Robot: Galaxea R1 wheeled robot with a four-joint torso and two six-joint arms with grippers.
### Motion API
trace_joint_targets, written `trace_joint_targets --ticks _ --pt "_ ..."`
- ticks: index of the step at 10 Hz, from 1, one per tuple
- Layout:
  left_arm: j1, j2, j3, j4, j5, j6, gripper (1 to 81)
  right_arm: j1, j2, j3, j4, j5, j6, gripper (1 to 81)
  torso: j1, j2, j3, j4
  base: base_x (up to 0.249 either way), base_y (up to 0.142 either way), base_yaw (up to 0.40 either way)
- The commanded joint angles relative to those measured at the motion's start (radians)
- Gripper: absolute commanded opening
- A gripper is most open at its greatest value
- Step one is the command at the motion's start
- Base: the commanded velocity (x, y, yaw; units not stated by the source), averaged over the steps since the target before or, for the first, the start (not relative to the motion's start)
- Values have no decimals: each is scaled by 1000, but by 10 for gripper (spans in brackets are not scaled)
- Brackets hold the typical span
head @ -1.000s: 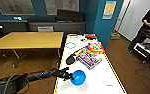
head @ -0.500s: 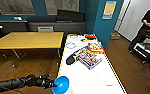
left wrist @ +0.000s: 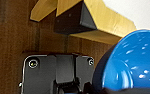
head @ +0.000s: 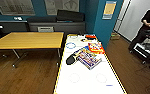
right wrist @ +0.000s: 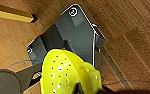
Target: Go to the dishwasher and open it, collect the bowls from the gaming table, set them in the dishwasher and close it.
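Carrying both bowls: the blue bowl (left wrist: pixel 131 62) sits at the left wrist beside the gaming table (head: pixel 88 82) rim, the yellow-green bowl (right wrist: pixel 66 72) at the right wrist above the floor. Finger grip I cannot tell. Collection looks done; next calls for reaching the dishwasher.

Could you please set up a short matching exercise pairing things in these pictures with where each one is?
Things:
1. blue bowl
2. yellow-green bowl
3. game boxes
4. person

Places:
a. close before the right wrist camera, wooden floor behind
b. on the white gaming table
c. close before the left wrist camera
d. at the far right of the room

Pairs: 1-c, 2-a, 3-b, 4-d
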Motion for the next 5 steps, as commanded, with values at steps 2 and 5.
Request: trace_joint_targets --ticks 2,5 --pt "246 50 -79 90 -206 8 10 -3 -43 13 -19 -65 -3 10 0 0 0 0 0 0 0" --pt "340 82 -118 -85 -214 196 10 -5 -30 -13 -18 -65 -3 10 0 0 0 0 0 0 0"
